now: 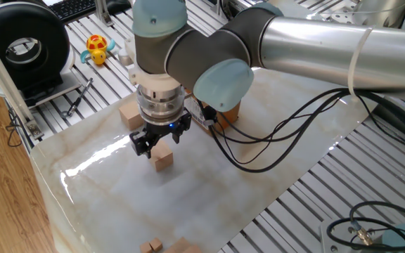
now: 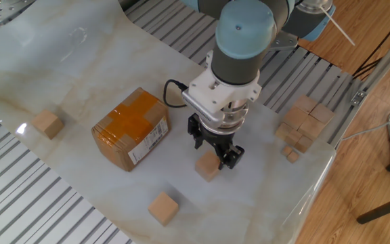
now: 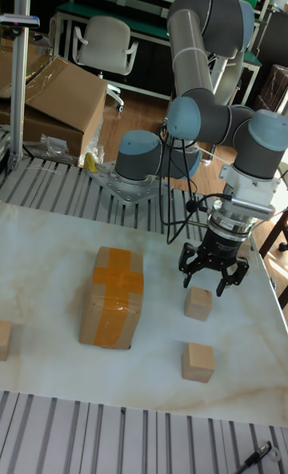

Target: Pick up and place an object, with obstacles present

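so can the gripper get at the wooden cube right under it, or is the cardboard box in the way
Probably yes. The gripper hangs just above the wooden cube with its jaws open on either side of the cube's top. The cardboard box stands apart to one side, with bare tabletop between it and the cube.

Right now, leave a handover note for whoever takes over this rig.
Gripper: open, just above the wooden cube, fingers straddling its top, not gripping.
Cube sits on the marble sheet, right of the cardboard box in the tall view, apart from it.
Two look-alike cubes and a cluster of wooden blocks lie elsewhere on the sheet.
Done: nothing gripped, cube not lifted.
Left: grasp, lift, place clear of the box.
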